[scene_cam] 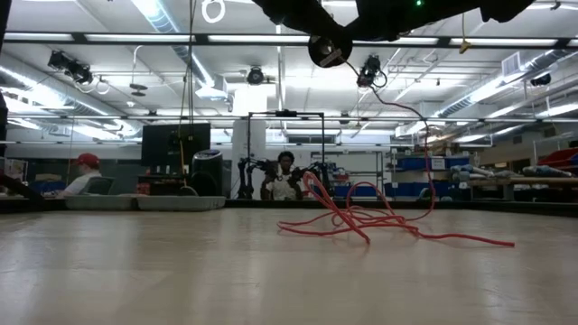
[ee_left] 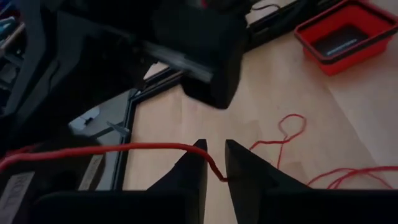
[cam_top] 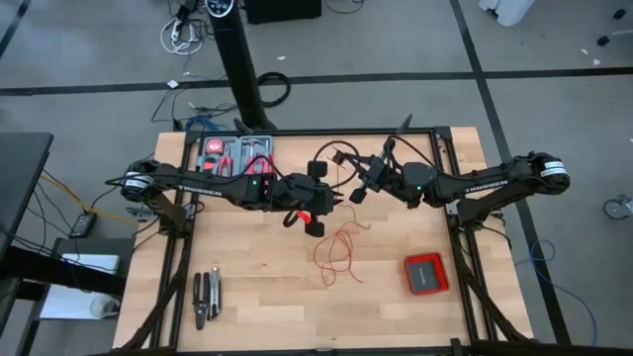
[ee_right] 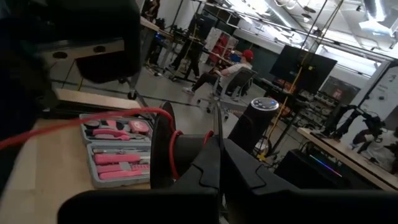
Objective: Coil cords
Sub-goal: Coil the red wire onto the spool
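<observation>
The left gripper [cam_top: 318, 210] hovers over mid-table, its fingers [ee_left: 193, 168] nearly closed with the red wire [cam_top: 338, 249] running through the narrow gap between them. From there the wire falls in loose loops on the wood toward five o'clock. At two o'clock of the left gripper, the right gripper [cam_top: 360, 190] is clenched tight, wire strands curling beside it. A pink tool kit [cam_top: 235, 154] lies at eleven o'clock, pliers [cam_top: 206, 295] at seven, a red box [cam_top: 426, 273] at four.
</observation>
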Motion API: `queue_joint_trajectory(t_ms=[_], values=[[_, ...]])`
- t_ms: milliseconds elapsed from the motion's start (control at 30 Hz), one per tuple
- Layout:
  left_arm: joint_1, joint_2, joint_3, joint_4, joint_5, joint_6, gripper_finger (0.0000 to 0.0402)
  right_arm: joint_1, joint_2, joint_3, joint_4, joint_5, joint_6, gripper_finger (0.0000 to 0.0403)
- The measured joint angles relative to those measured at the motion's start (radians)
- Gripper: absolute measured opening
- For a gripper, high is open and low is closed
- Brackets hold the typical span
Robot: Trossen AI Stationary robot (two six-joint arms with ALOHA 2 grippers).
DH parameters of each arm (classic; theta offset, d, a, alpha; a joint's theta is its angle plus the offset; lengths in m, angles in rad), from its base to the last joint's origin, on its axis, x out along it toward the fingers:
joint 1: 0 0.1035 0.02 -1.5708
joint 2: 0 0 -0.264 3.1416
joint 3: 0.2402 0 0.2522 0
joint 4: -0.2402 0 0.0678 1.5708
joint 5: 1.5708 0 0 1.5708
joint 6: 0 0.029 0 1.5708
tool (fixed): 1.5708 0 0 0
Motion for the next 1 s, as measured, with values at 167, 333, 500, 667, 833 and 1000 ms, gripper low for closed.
queue_joint_trajectory(t_ms=[167,333,500,667,833,1000], values=[[-0.013,0.002,0.0,-0.017,0.011,0.008,0.0049,0.0,0.0,0.0,-0.002,-0.006,-0.005,0.0001],[-0.019,0.002,0.0,-0.04,0.01,0.01,0.0049,-0.001,0.0,0.0,-0.002,-0.006,-0.006,0.0001],[-0.019,0.002,0.0,-0.074,0.01,0.01,0.0049,-0.001,0.0,0.0,-0.001,-0.005,-0.011,0.0001],[-0.023,0.002,0.0,-0.1,0.01,0.01,0.005,-0.001,0.001,0.0,-0.005,-0.005,-0.013,0.0001],[-0.024,0.002,0.0,-0.12,0.008,0.01,0.0055,-0.001,0.001,0.0,-0.007,-0.005,-0.013,0.0001],[-0.024,0.002,0.0,-0.122,0.003,0.027,0.0056,-0.001,0.001,0.0,-0.007,-0.004,-0.013,0.0001]])
